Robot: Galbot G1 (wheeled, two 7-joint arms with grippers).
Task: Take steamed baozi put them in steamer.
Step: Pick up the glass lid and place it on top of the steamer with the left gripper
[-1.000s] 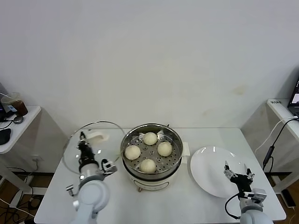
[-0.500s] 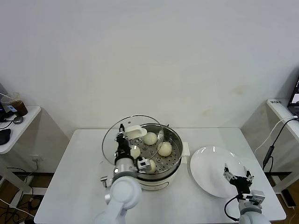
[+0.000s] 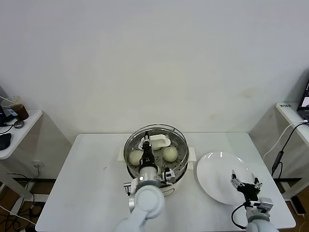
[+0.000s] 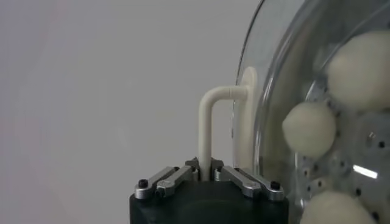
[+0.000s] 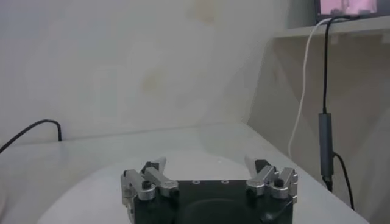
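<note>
Plain white wall [image 3: 159, 58] behind. White table [image 3: 87, 193] centre. Side table [image 3: 19, 130] at left with cup [image 3: 14, 107] of dark drink, cables beneath. Shelf [image 3: 292, 113] at right, black cable [image 3: 282, 150] hanging. Even, soft light.

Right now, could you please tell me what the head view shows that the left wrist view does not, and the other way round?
Only the head view shows the whole steamer on the table, the white plate and the open right gripper over it. Only the left wrist view shows the left gripper shut on the lid handle up close. Both show the glass lid over the baozi in the steamer.
</note>
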